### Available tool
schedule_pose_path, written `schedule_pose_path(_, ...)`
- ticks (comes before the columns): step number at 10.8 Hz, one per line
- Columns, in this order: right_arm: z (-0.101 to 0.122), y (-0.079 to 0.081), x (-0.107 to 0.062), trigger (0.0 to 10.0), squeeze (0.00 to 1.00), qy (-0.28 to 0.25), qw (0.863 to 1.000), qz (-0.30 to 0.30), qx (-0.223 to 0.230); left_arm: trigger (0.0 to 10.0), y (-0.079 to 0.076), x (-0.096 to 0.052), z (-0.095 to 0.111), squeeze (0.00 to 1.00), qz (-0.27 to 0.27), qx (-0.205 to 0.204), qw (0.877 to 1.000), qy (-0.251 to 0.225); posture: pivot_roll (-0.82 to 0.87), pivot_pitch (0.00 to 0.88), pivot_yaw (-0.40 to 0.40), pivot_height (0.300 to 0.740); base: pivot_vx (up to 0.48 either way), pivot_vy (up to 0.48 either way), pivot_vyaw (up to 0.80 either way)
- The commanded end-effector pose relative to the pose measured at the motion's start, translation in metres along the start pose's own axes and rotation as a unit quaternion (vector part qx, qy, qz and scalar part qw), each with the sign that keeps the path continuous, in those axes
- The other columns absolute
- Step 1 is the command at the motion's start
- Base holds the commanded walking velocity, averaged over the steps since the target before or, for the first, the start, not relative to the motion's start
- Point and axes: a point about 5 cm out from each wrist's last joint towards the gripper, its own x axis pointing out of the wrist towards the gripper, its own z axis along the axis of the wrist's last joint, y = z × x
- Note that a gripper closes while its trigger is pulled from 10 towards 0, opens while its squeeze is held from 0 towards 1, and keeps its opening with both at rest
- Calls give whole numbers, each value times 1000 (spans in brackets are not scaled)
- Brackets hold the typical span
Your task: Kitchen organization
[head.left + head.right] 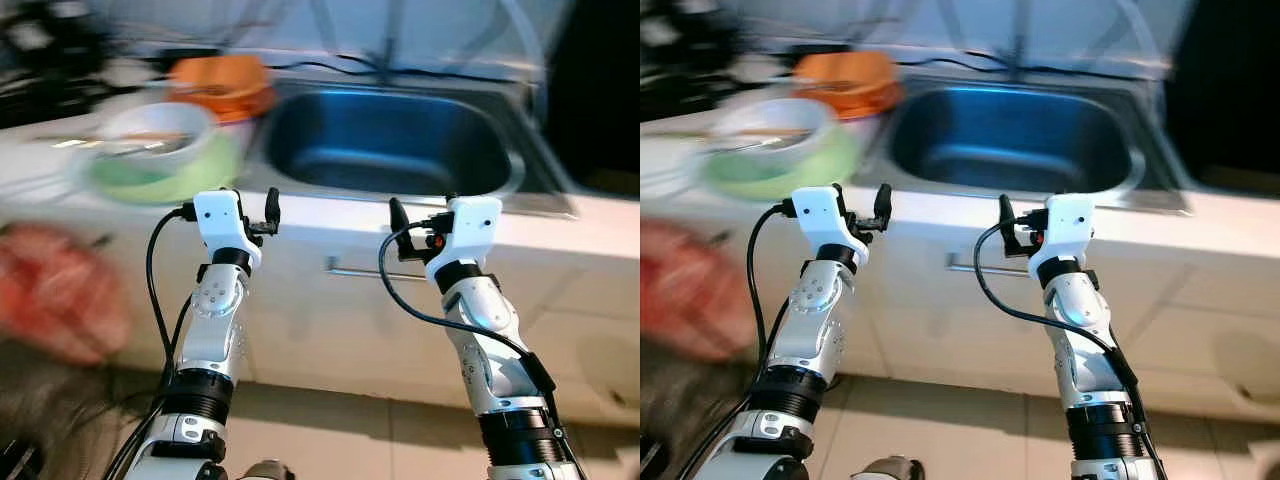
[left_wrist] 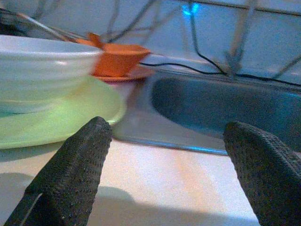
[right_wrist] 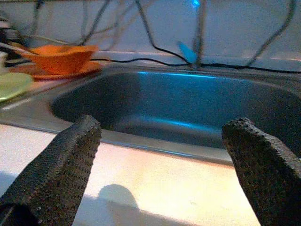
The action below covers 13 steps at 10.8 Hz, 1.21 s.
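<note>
A blurred red shape (image 1: 55, 290) hangs in front of the worktop's (image 1: 330, 215) front face at the far left; what it is cannot be told. On the worktop's left part sits a white bowl (image 1: 160, 135) on a green plate (image 1: 165, 180), with something thin lying across the bowl's mouth. Just behind them, toward the worktop's back edge, an orange bowl (image 1: 220, 80) rests on an orange plate (image 2: 127, 75), close to the left rim of the sink (image 1: 400, 140). The left gripper (image 1: 258, 208) is raised at the worktop's front edge, just in front of the green plate and the sink's left corner; its fingers (image 2: 77, 165) are spread apart with nothing between them. The metal sink is set into the middle of the worktop, and dark cables (image 3: 155, 44) trail along the wall behind it. Below the front edge a metal handle (image 1: 355, 270) runs along the cabinet face. The right gripper (image 1: 413, 222) is raised at the front edge before the sink's middle, its fingers (image 3: 61, 165) likewise parted and holding nothing. The two grippers stand well apart, at about the same height.
</note>
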Motion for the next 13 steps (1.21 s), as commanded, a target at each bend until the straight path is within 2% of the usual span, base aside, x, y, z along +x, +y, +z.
schedule_pose_path(1, 6, -1, 1, 10000, 0, -12, 1000, -2, 1, 10000, -4, 4, 7, 0, -2, 2, 1000, -11, 102, 0, 18, 740, 0, 0, 0)
schedule_pose_path(4, 12, -1, 1, 10000, 0, -25, 1000, -9, 11, 10000, -8, 9, 32, 0, -29, -15, 998, -49, 103, 0, 22, 740, 0, 0, 0)
schedule_pose_path(5, 27, 1, 1, 10000, 0, -60, 998, -10, 3, 10000, -14, 11, 51, 0, -45, -31, 995, -81, 105, 0, 23, 740, 262, 0, 0)
schedule_pose_path(6, 36, 1, 2, 10000, 0, -81, 997, -10, -5, 10000, -16, 11, 56, 0, -55, -31, 994, -92, 106, 0, 23, 740, 296, 0, 0)
schedule_pose_path(7, 51, 1, 5, 10000, 0, -103, 995, -11, -3, 10000, -15, 9, 56, 0, -58, -20, 993, -97, 104, 0, 25, 740, 349, 0, 0)
schedule_pose_path(8, 56, 0, 7, 10000, 0, -109, 994, -9, -2, 10000, -12, 7, 53, 0, -49, -22, 995, -89, 104, 0, 25, 740, 379, 0, 0)
schedule_pose_path(13, 47, 2, 1, 10000, 0, -89, 996, -3, -1, 10000, -9, 5, 54, 0, -39, -21, 996, -84, 103, 0, 23, 740, 409, 0, 0)
